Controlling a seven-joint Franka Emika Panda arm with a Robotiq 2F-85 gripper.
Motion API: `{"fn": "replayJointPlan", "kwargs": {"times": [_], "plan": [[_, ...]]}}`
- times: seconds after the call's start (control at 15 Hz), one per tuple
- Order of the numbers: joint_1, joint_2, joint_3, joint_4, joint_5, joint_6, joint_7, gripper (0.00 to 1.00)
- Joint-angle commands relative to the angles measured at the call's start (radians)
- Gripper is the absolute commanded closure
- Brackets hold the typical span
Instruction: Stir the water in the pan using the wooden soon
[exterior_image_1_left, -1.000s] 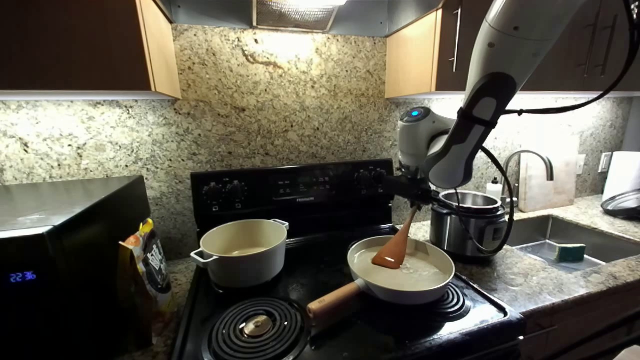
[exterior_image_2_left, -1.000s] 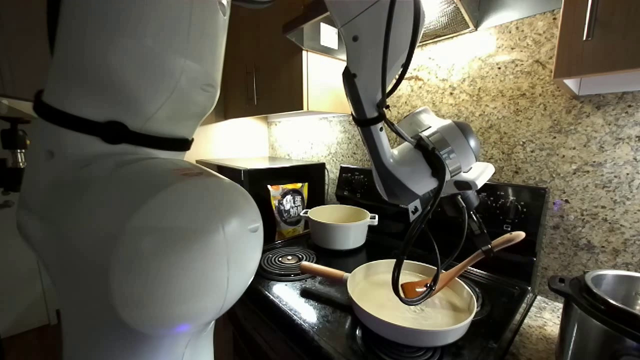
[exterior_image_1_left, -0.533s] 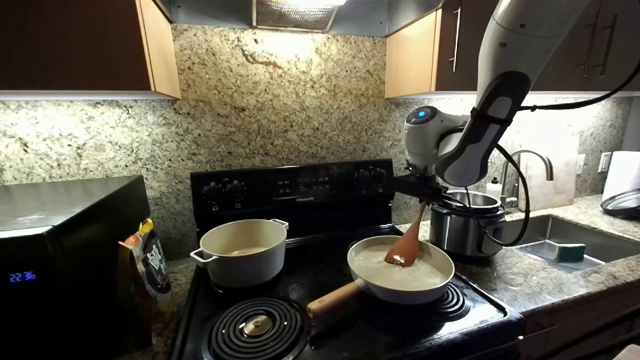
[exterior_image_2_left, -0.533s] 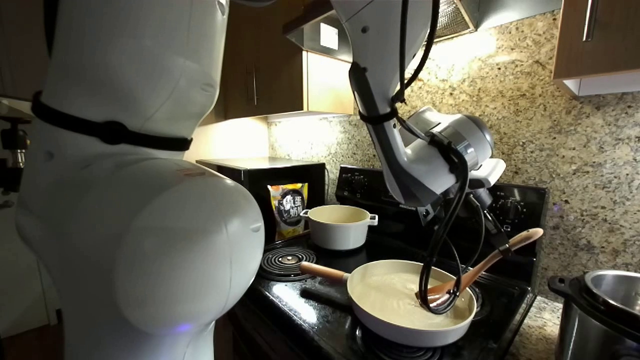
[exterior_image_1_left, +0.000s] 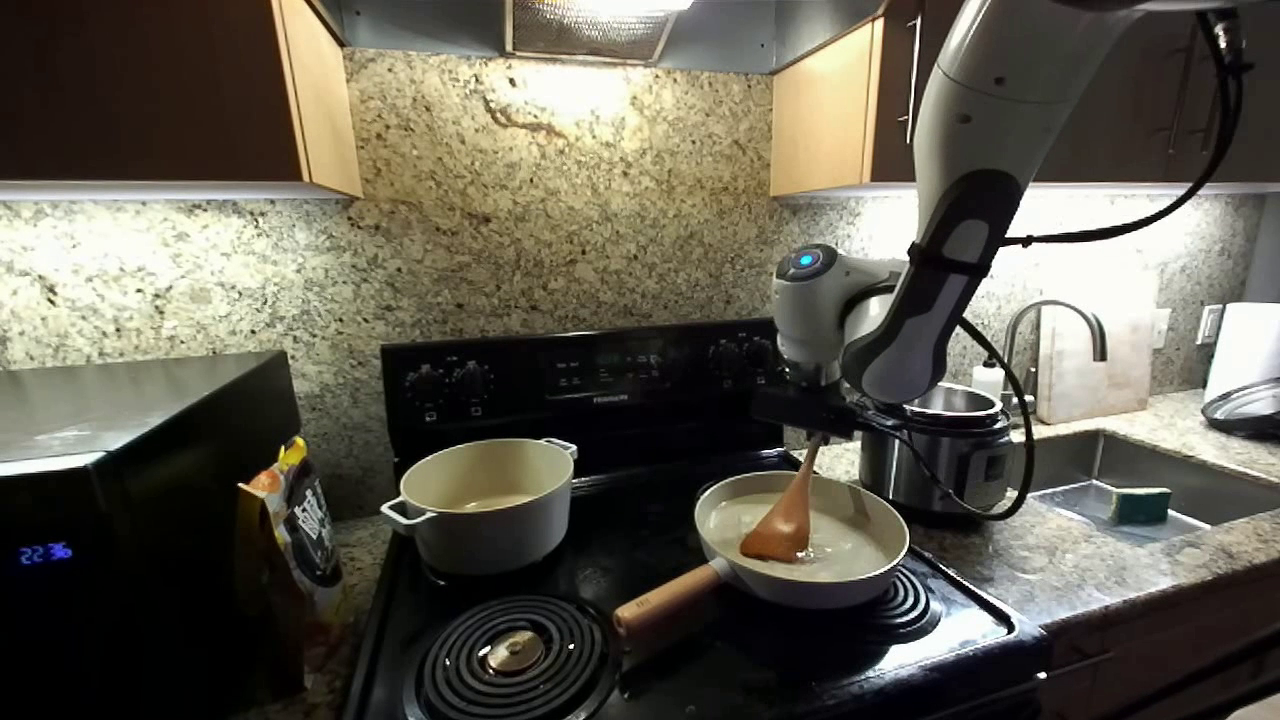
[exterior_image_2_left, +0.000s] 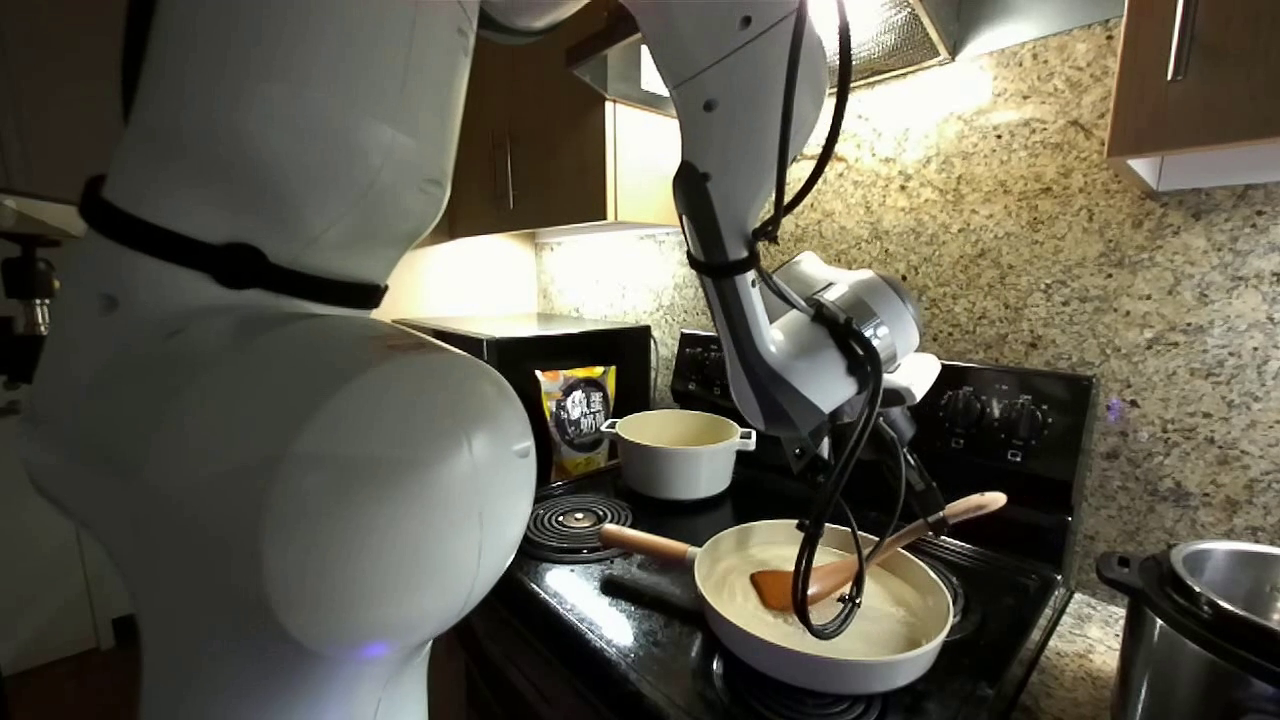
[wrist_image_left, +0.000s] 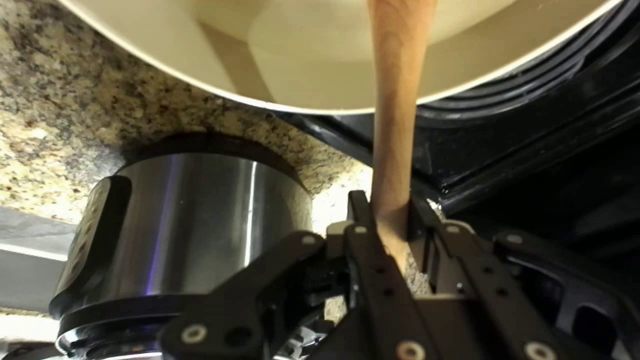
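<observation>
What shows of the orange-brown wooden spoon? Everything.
The orange-brown wooden spoon has a broad head and a slimmer, paler handle. It leans, head in the pale liquid inside the round cream-white frying pan, handle passing over the rim. The black two-fingered gripper is shut on the handle, whose end sticks out past it. Whether the head touches bottom is unclear.
</observation>
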Motion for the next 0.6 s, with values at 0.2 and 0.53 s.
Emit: {"fn": "replayJointPlan", "kwargs": {"times": [0.2, 0.53], "plan": [[-0.039, -0.031, -0.002, -0.054, 0.012, 0.049, -0.066, 0.95], [-0.055, -0.020, -0.012, -0.036, 0.018, 0.028, -0.054, 0.95]]}}
